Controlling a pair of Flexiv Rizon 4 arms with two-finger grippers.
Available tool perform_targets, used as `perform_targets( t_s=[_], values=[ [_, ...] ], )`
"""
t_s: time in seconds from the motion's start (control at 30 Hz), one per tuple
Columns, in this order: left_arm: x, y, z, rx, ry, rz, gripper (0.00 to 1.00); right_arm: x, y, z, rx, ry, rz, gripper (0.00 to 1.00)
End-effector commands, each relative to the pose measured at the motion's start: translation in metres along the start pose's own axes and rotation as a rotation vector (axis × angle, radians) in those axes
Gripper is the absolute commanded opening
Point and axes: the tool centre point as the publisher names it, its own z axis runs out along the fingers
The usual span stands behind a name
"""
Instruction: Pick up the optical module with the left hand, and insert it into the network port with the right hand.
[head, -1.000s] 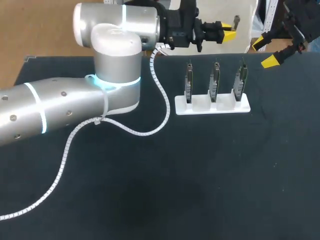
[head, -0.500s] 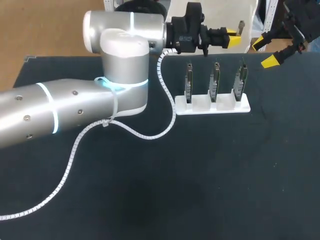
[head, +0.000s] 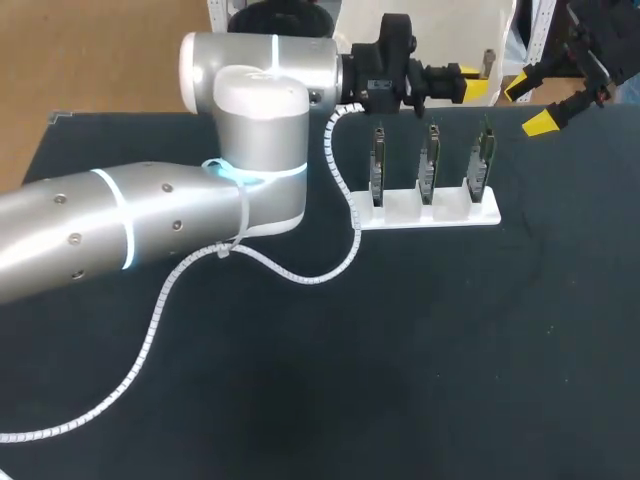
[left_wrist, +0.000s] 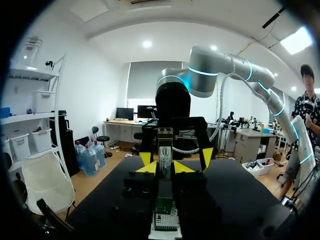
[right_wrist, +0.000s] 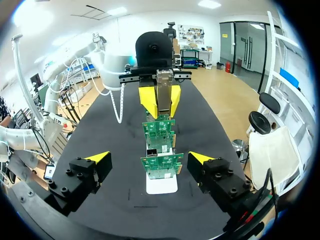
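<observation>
Since the module is already in a claw, we judge the first half of the task done and the insertion wholly left. The table carries one white rack near its far edge, toward the far right corner. The left arm reaches in across the table's left side to that far edge. Three circuit boards stand upright in a row in the rack; the network port must be on one of them, though we cannot say which. The left claw hangs over the far edge above the boards, its yellow tips pressed on both sides of the optical module, which stands up between them. The right claw waits at the far right corner, spread wide and holding nothing, facing the left along the row. The handover has not yet been made.
</observation>
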Motion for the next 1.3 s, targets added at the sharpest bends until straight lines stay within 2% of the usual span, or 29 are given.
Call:
perform_targets(
  t_s=[0.03,0.3,0.5,1.3],
  values=[
    [0.002,0.002,0.002,0.012,-0.004,-0.004,0.00,0.000,0.002,0.000,0.006,0.000,-0.001,1.00],
    [0.007,-0.007,0.010,0.070,0.008,-0.026,0.00,0.000,0.002,0.000,0.006,0.000,-0.001,1.00],
    [0.007,-0.012,0.014,0.081,0.017,-0.026,0.00,0.000,0.002,0.000,0.006,0.000,-0.001,1.00],
    [0.015,-0.019,0.012,0.007,0.020,-0.054,0.00,0.000,0.002,0.000,0.006,0.000,-0.001,1.00]
  ],
)
